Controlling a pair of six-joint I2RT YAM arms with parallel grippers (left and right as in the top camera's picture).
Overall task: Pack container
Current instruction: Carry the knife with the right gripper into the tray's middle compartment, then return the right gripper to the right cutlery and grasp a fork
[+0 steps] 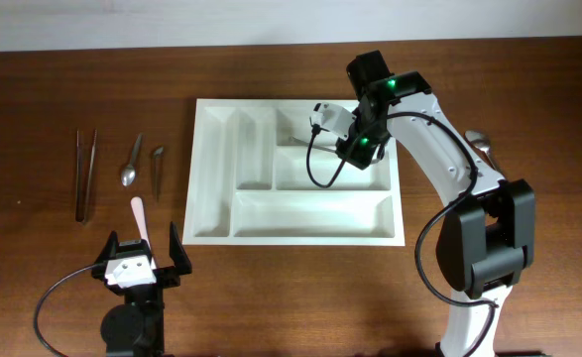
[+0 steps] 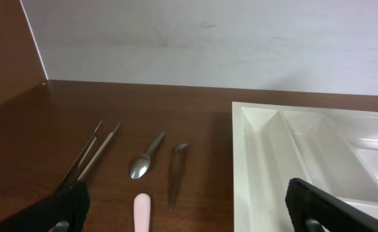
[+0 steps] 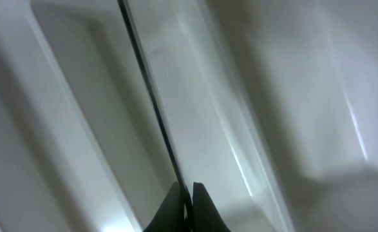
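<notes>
The white container (image 1: 207, 169), a cutlery tray, lies in the middle of the table. My right gripper (image 1: 357, 149) hangs over its upper right compartments. In the right wrist view the jaws (image 3: 187, 201) are shut on a thin dark utensil (image 3: 151, 96), seen edge-on, which runs up over the white compartment walls (image 3: 66, 96). What kind of utensil it is cannot be told. My left gripper (image 1: 142, 256) is open and empty at the front left, by the tray's lower left corner. A pink-handled utensil (image 1: 139, 216) lies just ahead of it, and it also shows in the left wrist view (image 2: 141, 211).
Left of the tray lie a metal spoon (image 1: 130, 165), a short dark utensil (image 1: 158, 164) and a pair of long thin sticks (image 1: 85, 174). Another spoon (image 1: 479, 141) lies right of the tray, behind the right arm. The tray's left wall (image 2: 256, 167) stands close to my left gripper (image 2: 189, 219).
</notes>
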